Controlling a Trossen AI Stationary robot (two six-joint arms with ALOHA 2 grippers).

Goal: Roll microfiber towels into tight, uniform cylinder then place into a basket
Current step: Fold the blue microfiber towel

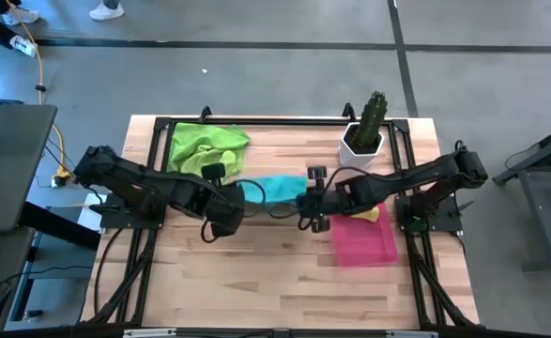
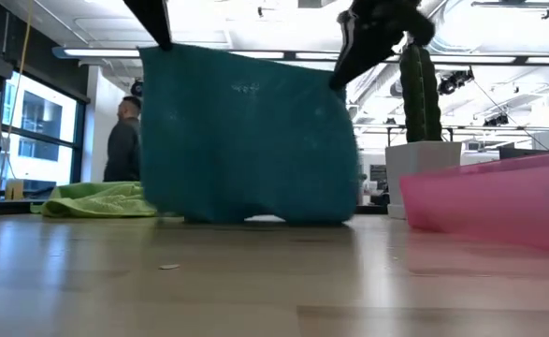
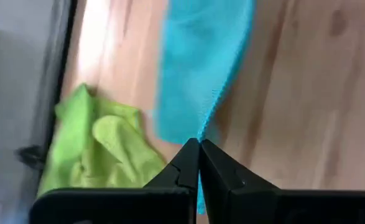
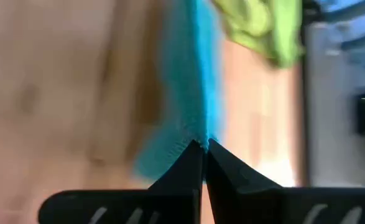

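The limp, light teal towel [image 2: 246, 136] is held hanging by its top corners, pinched in the clenched left gripper [image 3: 199, 149] and right gripper [image 4: 204, 148].

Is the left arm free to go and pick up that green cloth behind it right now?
Probably not yet. The left gripper is shut on a corner of the teal towel, which hangs between both grippers. Otherwise the green cloth lies uncovered nearby.
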